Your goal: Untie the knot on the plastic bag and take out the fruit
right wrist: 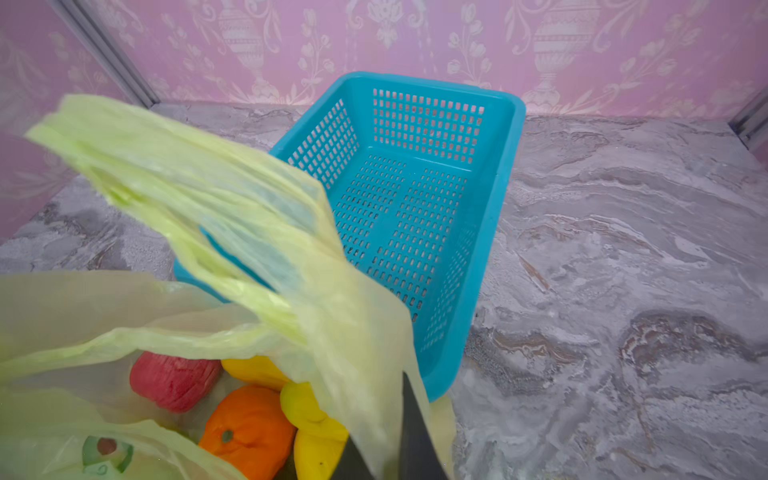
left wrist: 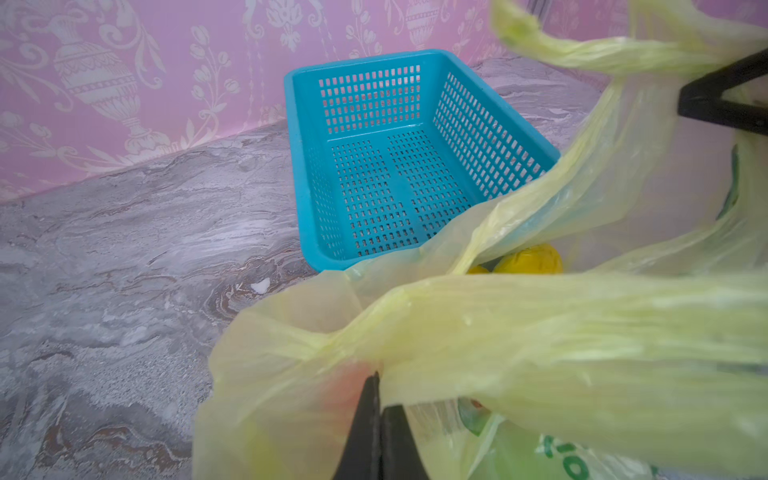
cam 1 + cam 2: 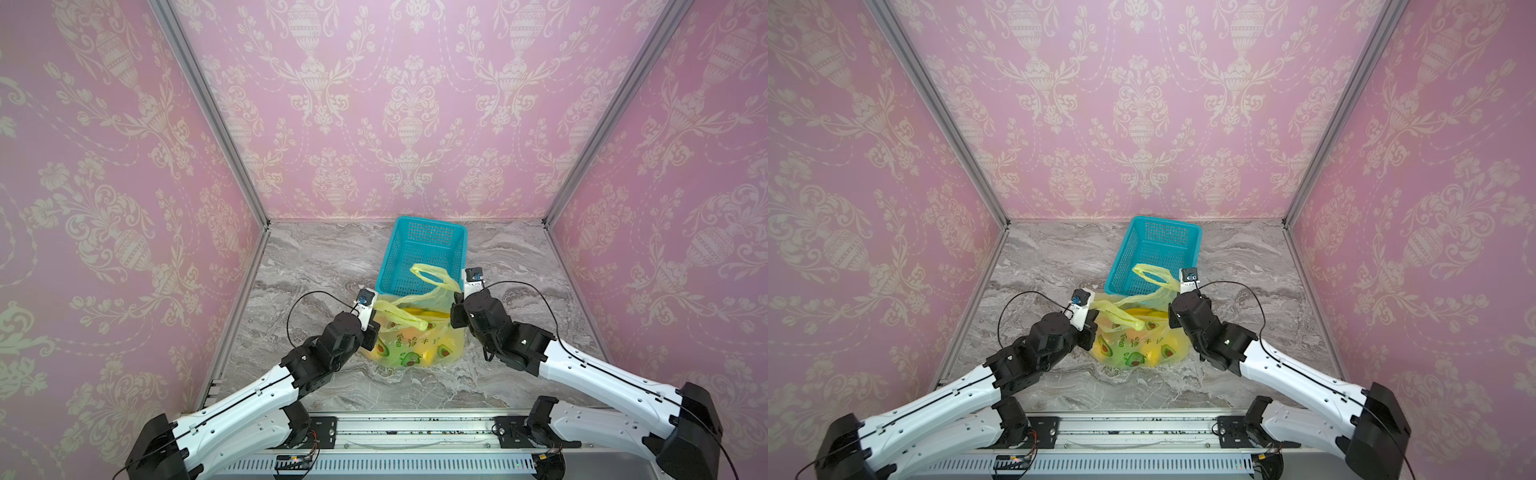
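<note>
Left gripper (image 2: 376,399) is closed on bag (image 3: 409,351) rim film | right gripper (image 1: 390,415) is clamped on the opposite side — mouth is held spread for access | knot is judged undone | fruit (image 1: 249,428) is seen inside bag, just before basket (image 3: 424,237) — not yet removed.

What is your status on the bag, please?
Both shut on plastic bag: left gripper, right gripper. Mouth open, fruit inside. One loose handle hangs over basket.
</note>
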### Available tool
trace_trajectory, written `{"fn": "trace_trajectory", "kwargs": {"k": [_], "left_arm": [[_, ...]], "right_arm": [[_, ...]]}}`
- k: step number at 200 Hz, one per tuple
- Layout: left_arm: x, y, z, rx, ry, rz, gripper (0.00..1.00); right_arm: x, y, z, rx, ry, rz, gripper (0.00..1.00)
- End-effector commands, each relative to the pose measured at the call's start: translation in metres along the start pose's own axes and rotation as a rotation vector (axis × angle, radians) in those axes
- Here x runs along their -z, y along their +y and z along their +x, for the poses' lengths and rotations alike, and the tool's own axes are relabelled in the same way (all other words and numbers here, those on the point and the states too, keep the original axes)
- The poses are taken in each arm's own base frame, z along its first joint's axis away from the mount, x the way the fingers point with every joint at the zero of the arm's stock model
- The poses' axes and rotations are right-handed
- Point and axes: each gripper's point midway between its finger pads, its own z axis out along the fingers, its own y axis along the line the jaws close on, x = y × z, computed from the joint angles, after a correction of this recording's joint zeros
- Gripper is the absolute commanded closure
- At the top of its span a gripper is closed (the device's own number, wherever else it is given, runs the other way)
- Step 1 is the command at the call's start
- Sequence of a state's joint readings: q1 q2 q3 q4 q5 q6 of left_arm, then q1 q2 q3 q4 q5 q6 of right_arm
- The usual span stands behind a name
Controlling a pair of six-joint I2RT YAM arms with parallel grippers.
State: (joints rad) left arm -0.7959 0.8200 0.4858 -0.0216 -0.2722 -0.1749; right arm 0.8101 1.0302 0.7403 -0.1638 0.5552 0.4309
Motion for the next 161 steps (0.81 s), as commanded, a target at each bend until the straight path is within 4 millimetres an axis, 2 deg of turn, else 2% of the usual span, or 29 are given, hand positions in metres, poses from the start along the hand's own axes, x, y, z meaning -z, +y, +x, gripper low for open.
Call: {"fn": "trace_trajectory", "kwargs": {"k": [1,24,50,62,79,91,101,113,126,141,143,149,161], "left_arm": [[0.010,0.008,-0.010,0.114,-0.072,0.023,1.00],[0.018,0.011,-0.014,0.173,-0.127,0.066,1.00],[0.023,0.004,-0.020,0.189,-0.167,0.134,0.89],[0.026,-0.001,-0.024,0.181,-0.182,0.161,0.77],[0.037,-0.003,-0.033,0.156,-0.210,0.181,0.48],[0.048,0.005,-0.045,0.159,-0.250,0.149,0.37],[0.063,0.021,-0.062,0.204,-0.308,0.075,0.32],[0.084,0.042,-0.086,0.272,-0.382,-0.021,0.33],[0.109,0.057,-0.116,0.330,-0.463,-0.079,0.32],[0.129,0.063,-0.148,0.373,-0.509,-0.101,0.27],[0.136,0.063,-0.158,0.378,-0.526,-0.095,0.26],[0.143,0.061,-0.174,0.373,-0.532,-0.087,0.24],[0.143,0.053,-0.199,0.329,-0.488,-0.074,0.22]], "right_arm": [[0.003,-0.021,0.002,-0.099,-0.038,0.029,0.93],[0.003,-0.029,0.007,-0.131,-0.047,0.026,0.97],[0.002,-0.032,0.010,-0.133,-0.042,0.028,0.99],[0.002,-0.030,0.009,-0.131,-0.043,0.013,1.00],[0.003,-0.026,0.007,-0.136,-0.050,-0.011,1.00],[0.006,-0.024,-0.002,-0.151,-0.070,-0.024,1.00],[0.009,-0.020,-0.014,-0.174,-0.097,-0.045,1.00],[0.013,-0.012,-0.032,-0.204,-0.142,-0.086,1.00],[0.013,-0.003,-0.049,-0.229,-0.187,-0.120,1.00],[0.012,0.009,-0.059,-0.236,-0.184,-0.161,1.00],[0.012,0.010,-0.059,-0.238,-0.182,-0.168,1.00],[0.010,0.014,-0.056,-0.235,-0.170,-0.185,1.00],[0.006,0.015,-0.046,-0.234,-0.146,-0.191,1.00]]}}
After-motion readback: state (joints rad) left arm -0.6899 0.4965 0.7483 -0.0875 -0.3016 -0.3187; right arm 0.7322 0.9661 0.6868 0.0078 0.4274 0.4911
